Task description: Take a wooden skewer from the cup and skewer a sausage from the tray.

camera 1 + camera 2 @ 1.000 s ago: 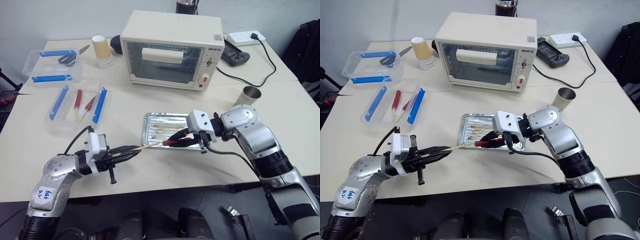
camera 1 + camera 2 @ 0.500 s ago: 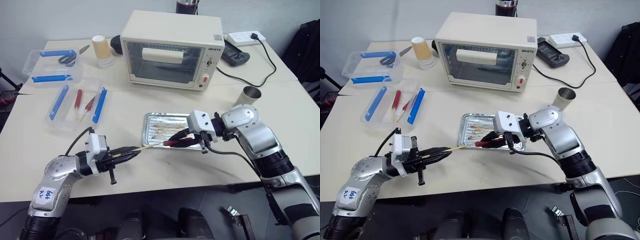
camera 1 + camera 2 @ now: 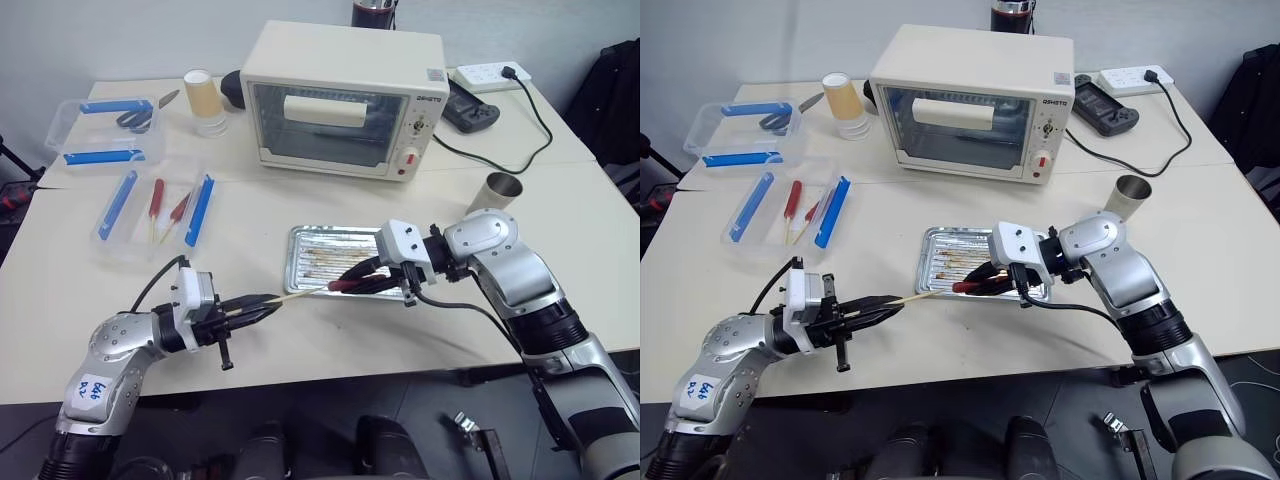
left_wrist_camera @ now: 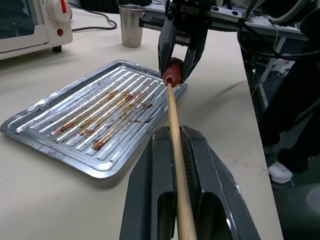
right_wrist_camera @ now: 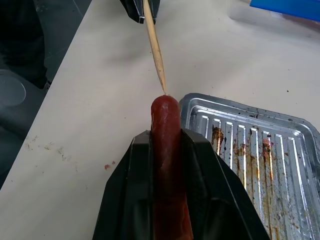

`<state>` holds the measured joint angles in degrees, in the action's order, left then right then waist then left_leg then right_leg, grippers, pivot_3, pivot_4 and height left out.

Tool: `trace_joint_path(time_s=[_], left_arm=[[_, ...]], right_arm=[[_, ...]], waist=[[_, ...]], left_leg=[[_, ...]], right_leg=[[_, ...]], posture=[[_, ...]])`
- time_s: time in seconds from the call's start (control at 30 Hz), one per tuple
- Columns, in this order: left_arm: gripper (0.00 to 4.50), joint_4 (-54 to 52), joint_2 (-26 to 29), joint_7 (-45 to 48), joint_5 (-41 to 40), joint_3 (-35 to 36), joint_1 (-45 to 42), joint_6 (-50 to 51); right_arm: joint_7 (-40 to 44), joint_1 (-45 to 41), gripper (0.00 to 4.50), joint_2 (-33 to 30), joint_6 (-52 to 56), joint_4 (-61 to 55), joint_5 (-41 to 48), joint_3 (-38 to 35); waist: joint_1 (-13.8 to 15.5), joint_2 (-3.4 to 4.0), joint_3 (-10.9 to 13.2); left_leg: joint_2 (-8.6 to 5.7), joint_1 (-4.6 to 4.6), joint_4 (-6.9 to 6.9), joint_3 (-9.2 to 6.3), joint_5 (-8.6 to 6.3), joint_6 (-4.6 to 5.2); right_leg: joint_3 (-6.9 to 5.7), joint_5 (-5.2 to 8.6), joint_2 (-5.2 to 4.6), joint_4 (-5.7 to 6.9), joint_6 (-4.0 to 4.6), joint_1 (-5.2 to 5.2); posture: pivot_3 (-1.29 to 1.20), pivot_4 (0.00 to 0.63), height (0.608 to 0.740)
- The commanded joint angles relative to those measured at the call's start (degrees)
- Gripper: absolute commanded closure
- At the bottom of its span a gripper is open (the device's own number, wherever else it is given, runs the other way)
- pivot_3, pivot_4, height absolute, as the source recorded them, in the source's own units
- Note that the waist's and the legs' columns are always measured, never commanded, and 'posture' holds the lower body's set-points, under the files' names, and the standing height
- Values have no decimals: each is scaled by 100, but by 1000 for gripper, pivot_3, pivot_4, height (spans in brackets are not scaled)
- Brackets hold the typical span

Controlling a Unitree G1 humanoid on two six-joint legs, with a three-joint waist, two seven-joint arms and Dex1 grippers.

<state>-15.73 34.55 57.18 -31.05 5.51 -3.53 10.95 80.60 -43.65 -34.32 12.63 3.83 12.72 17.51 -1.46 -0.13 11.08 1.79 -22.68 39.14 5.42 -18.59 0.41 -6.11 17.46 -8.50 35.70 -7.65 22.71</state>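
Our left gripper point(image 3: 262, 306) clamps the skewer point(image 4: 174, 131), its tip meeting the sausage point(image 5: 167, 140) end-on, axes aligned, in our right gripper's point(image 3: 350, 283) pinch.

toaster oven point(image 3: 342, 100), paper cup point(image 3: 203, 100)

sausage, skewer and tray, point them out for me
sausage point(image 5: 165, 130), right wrist view, middle of its body
wooden skewer point(image 4: 173, 125), left wrist view, mid shaft
tray point(image 4: 75, 125), left wrist view, bare ridged bottom

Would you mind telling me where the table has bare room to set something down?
Bare patches: between the toaster oven and the tray, and right of the metal cup. Crowded: the plastic boxes at left, and the tray's front, where both hands meet.
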Motion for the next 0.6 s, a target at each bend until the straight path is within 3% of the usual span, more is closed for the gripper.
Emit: trace_joint_path(time_s=[0.03, 0.6], left_arm=[[4500, -213, -21, -3, -36, -41, -20, -1], [4500, -45, -81, 51, 75, -393, -372, 63]], right_arm=[[12, -68, 3709, 21, -68, -166, 56, -77], [210, -155, 3709, 36, -189, -436, -58, 133]], waist=[[0, 0, 0], [1, 0, 0]], left_leg=[[0, 0, 0, 0, 0, 0], [0, 0, 1, 0, 0, 0]], right_leg=[[0, 0, 0, 0, 0, 0], [0, 0, 0, 1, 0, 0]], posture=[[0, 150, 740], [0, 150, 740]])
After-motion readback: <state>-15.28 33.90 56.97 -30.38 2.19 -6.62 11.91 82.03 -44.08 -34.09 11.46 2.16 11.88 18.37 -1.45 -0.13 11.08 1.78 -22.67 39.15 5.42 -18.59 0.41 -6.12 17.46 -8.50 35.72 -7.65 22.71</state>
